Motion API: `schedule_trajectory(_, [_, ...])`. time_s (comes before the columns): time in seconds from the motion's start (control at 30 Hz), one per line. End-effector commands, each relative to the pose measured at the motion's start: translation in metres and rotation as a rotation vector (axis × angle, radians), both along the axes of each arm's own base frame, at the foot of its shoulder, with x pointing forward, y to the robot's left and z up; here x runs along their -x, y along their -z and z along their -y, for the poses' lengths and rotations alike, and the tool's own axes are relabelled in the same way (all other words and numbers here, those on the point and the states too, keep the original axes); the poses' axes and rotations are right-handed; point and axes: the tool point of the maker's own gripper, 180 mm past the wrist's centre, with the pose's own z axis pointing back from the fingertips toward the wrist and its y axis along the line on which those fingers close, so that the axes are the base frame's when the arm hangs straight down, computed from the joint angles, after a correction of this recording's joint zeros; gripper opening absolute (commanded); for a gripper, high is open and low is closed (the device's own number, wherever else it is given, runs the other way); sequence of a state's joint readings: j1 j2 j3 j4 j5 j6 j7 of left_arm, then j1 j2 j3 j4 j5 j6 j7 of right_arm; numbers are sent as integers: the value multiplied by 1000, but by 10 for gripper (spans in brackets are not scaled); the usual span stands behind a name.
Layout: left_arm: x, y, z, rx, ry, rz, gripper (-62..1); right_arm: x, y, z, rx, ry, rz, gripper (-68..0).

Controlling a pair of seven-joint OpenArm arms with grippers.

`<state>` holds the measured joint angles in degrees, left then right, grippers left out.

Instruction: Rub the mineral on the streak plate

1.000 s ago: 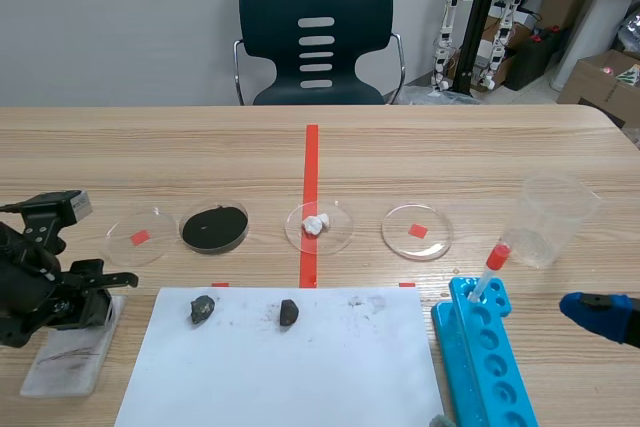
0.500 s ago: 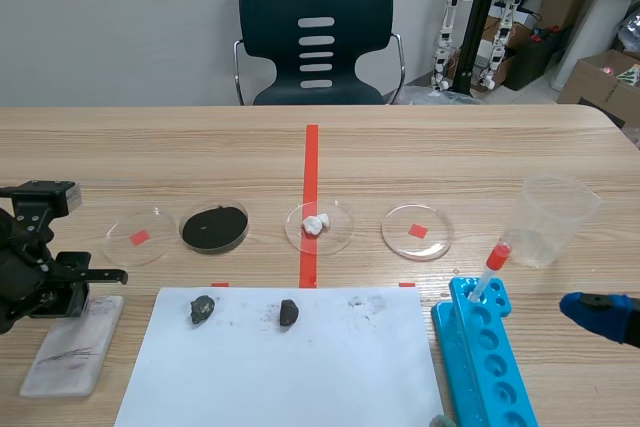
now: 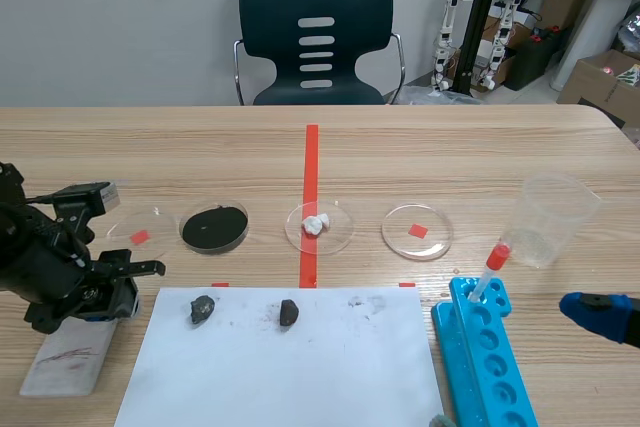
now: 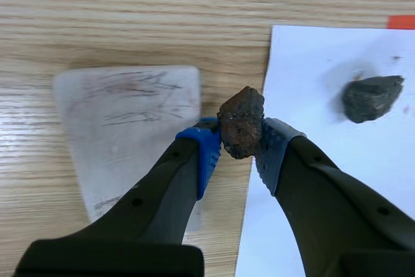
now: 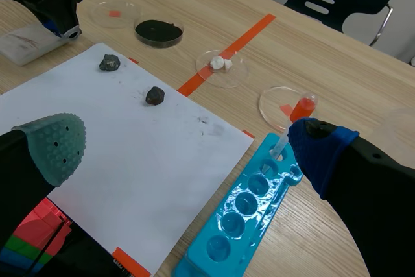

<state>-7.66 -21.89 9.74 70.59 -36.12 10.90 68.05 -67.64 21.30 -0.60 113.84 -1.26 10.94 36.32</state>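
Wooden tabletop (image 4: 130,17) held the streak plate (image 4: 130,134); the mineral (image 4: 241,121), pinched in the left gripper (image 4: 241,148), had risen off the plate to its edge beside the paper (image 4: 337,180). Dark streaks (image 4: 133,85) suggested the rub was made. Right gripper (image 5: 185,144) gaped empty, well apart.

1. The mineral (image 4: 241,121) fills the gap of the left gripper (image 4: 240,150); bare table (image 4: 130,11) lies ahead.
2. The streak plate (image 4: 130,121) lies under one finger; a grey rock (image 4: 371,97) sits beyond the other.
3. Bare paper (image 5: 97,108) lies between the parted fingers of the right gripper (image 5: 185,147).
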Motion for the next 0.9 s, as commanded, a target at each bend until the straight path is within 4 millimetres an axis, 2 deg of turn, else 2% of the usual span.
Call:
schedule_trajectory(0.0, [-13, -8, -4, -2, -21, 44, -552, -3, -8, -1, -15, 0, 26, 4])
schedule_trajectory(0.13, [-13, -8, -6, -10, -19, 46, -552, -3, -8, -1, -15, 0, 26, 4])
schedule_trajectory(0.27, [-13, -7, -17, -78, -11, 44, -552, -3, -8, -1, -15, 0, 26, 4])
schedule_trajectory(0.47, [-6, -8, -54, -288, -33, -1, -552, -3, -8, -1, -15, 0, 26, 4])
schedule_trajectory(0.63, [-5, -13, -71, -390, -22, -9, -552, -3, -8, -1, -15, 0, 26, 4])
schedule_trajectory(0.73, [-5, -13, -71, -389, -21, -10, -552, -3, -8, -1, -15, 0, 26, 4])
schedule_trajectory(0.87, [-4, -8, -59, -352, 0, -15, -552, -3, -8, -1, -15, 0, 26, 4])
